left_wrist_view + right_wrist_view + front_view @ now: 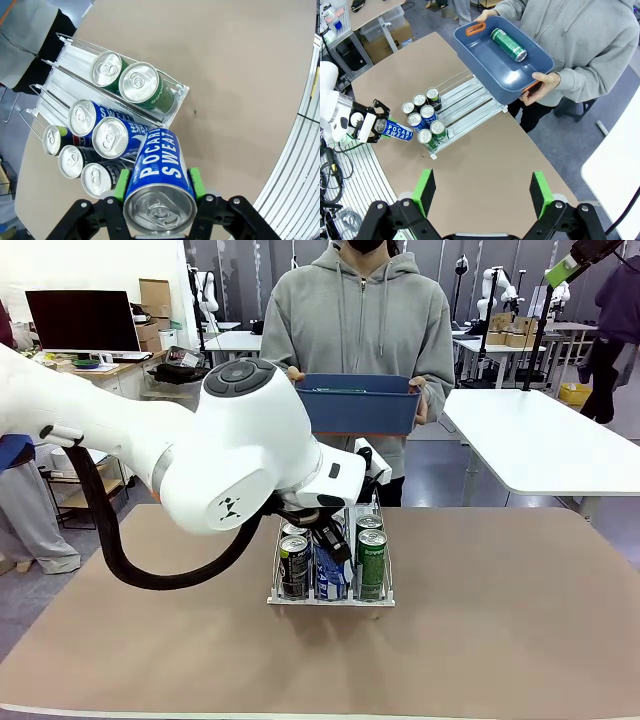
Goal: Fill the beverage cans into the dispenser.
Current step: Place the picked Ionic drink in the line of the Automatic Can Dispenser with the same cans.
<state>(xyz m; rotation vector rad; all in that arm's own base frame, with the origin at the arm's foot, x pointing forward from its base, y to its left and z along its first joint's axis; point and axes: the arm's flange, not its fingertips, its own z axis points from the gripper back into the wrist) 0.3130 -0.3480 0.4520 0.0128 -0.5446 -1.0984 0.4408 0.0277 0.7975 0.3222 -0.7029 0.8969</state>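
Cans fill the near end of the white wire rack on the brown table. Seen from the left wrist, three black ones stand in a row in one outer lane, two blue-and-white ones in the middle lane and two green ones in the other outer lane, all upright and crowded against the low front lip, while the far stretch of the lanes is bare. One more blue-and-white can is in the left gripper, whose green pads are clamped on its sides near the silver top. It hangs tilted just beside the packed front of the rack, its foot pointing towards the blue pair; whether it touches them I cannot tell. Across the table a person in a grey hoodie holds a blue plastic bin with both hands, tipped a little over the rack's far end, and a single green can lies on its side inside. The right gripper hangs high above the table, its fingers spread wide with nothing between them.
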